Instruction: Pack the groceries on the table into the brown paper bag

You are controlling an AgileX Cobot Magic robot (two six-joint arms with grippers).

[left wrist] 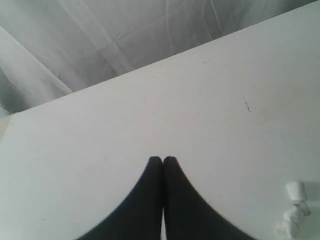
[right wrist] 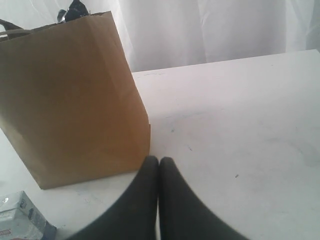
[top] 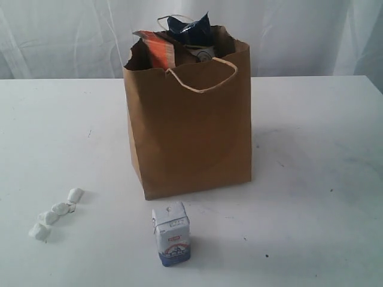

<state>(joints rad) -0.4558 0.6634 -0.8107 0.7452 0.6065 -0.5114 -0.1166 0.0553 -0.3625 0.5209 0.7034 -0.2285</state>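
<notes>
The brown paper bag (top: 191, 119) stands upright in the middle of the white table (top: 311, 179), with an orange-labelled pouch (top: 160, 49) and a dark blue packet (top: 188, 25) sticking out of its ragged top. In front of it a small white-blue carton (top: 172, 233) stands upright. White wrapped sweets (top: 55, 214) lie in a row at the front left. Neither gripper shows in the exterior view. My left gripper (left wrist: 162, 160) is shut and holds nothing, over bare table, with the sweets (left wrist: 295, 207) off to one side. My right gripper (right wrist: 159, 161) is shut and empty, close to the bag (right wrist: 70, 100); the carton (right wrist: 20, 220) is nearby.
A white curtain (top: 287, 36) hangs behind the table's far edge. The bag's pale cord handle (top: 203, 78) droops over its front face. A few small dark specks (top: 90, 133) mark the tabletop.
</notes>
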